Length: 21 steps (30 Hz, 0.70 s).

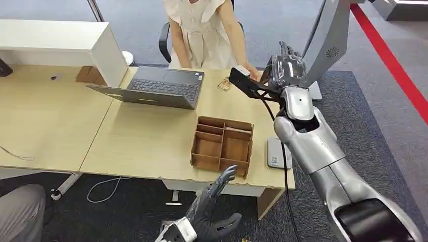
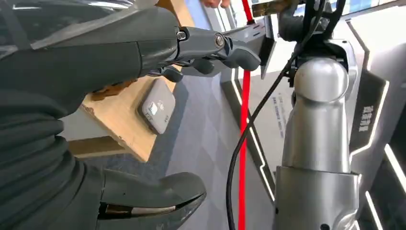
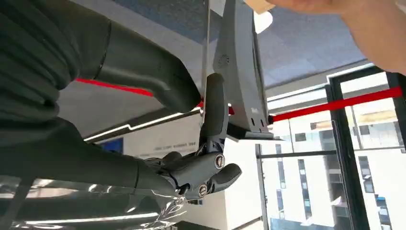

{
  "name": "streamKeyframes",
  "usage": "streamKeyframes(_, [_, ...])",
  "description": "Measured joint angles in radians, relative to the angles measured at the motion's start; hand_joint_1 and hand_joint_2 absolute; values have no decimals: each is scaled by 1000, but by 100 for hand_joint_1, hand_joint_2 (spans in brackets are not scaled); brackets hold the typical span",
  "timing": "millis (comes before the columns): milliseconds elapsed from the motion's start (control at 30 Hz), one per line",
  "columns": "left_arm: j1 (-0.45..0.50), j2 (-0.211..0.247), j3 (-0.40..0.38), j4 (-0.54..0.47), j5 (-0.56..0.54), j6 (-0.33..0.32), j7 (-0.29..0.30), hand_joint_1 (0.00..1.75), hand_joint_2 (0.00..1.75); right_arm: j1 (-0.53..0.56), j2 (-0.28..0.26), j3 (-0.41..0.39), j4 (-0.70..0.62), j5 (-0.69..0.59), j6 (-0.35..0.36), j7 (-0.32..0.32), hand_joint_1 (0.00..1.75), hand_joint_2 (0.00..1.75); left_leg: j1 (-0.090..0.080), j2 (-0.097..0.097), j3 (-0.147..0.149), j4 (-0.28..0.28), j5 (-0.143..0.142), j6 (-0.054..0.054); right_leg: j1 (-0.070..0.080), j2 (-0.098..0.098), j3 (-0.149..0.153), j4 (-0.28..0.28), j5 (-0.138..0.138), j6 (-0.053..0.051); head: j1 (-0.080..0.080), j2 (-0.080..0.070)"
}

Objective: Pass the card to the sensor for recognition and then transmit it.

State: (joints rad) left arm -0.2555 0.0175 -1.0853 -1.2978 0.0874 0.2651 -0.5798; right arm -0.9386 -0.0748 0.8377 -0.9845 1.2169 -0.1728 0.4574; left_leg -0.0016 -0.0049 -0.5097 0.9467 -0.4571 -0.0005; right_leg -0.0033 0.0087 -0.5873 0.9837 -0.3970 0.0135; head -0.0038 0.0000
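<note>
My right hand [image 1: 287, 68] is raised over the table's far right, reaching toward a seated person [image 1: 202, 30]. In the right wrist view the card [image 3: 207, 48] appears edge-on as a thin pale strip, pinched between the thumb and a dark finger [image 3: 213, 115] of that hand [image 3: 158, 76]. The person's hand [image 1: 255, 75] [image 3: 364, 24] is close to the card; contact cannot be told. The grey sensor pad [image 1: 277, 153] [image 2: 155, 111] lies at the table's right edge. My left hand [image 1: 212, 212] [image 2: 57, 120] is raised in front of the table's front edge, holding nothing, its fingers apart.
A wooden divided tray [image 1: 222, 143] sits left of the sensor. An open laptop [image 1: 161, 86] stands before the person, with a small packet [image 1: 223, 83] beside it. A silver monitor [image 1: 328, 35] rises behind my right hand. A white box [image 1: 60, 40] occupies the far left.
</note>
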Motion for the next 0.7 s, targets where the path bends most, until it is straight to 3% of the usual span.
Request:
streamKeyframes(167, [-6, -1, -9, 11, 15, 16, -1, 0, 175, -3, 4, 10, 48, -31, -35, 0, 175, 175, 0, 0, 0, 0, 0, 0, 0, 0, 0, 0, 0, 0, 0, 0])
streamKeyframes(700, [-11, -4, -19, 22, 27, 41, -17, 0, 175, -16, 23, 33, 131, -47, -51, 0, 175, 175, 0, 0, 0, 0, 0, 0, 0, 0, 0, 0, 0, 0, 0, 0])
